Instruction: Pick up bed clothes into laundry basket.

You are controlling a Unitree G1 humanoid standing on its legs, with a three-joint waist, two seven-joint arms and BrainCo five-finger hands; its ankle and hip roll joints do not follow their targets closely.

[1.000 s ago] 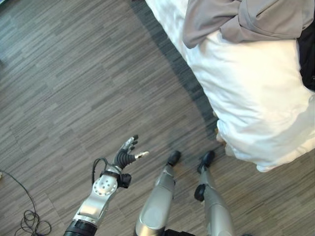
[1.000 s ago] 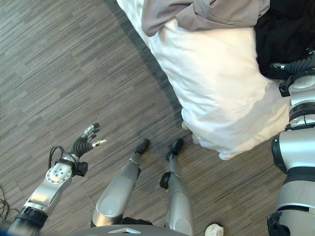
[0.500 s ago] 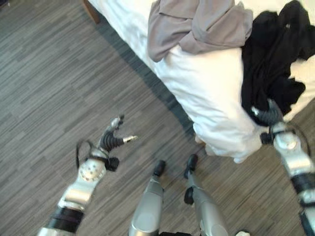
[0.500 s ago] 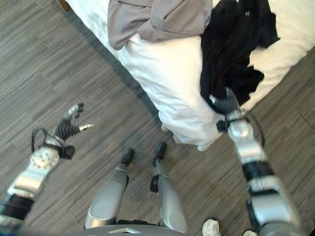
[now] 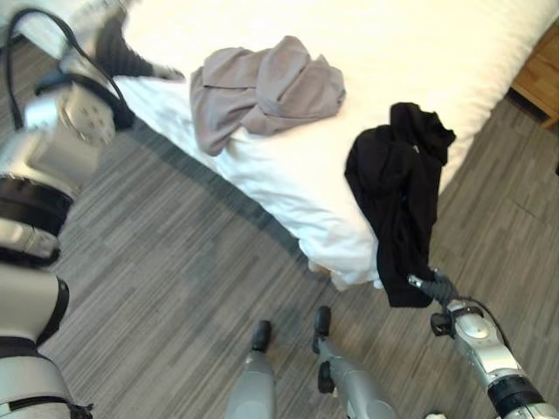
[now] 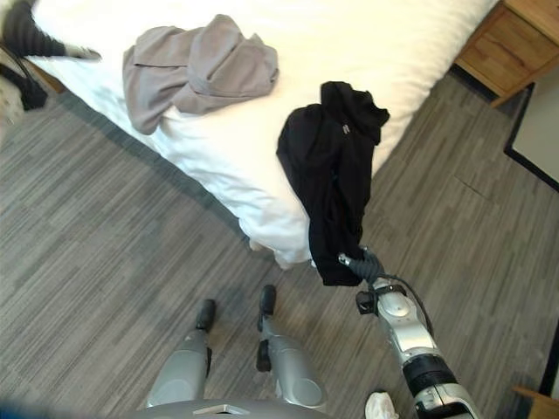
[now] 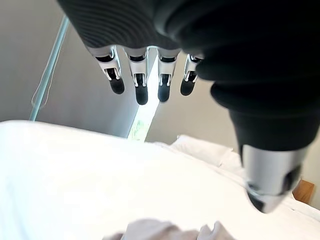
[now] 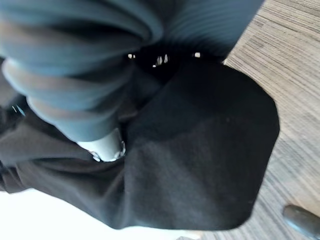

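Nothing collected yet: nearest, right hand [image 6: 362, 264] gripping the hem of the black garment [image 6: 332, 166] draped off the bed [image 6: 367, 35] corner; farther, grey garment [image 6: 196, 65] untouched, left hand [image 7: 150, 75] hovering, fingers straight and empty.

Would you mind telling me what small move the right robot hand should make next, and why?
Probably keep the right robot hand closed on the black garment and lift. It sits at the hem hanging off the bed corner, and its wrist view shows that the fingers grip the cloth. The left robot hand hangs open above the bed, beside the grey garment.
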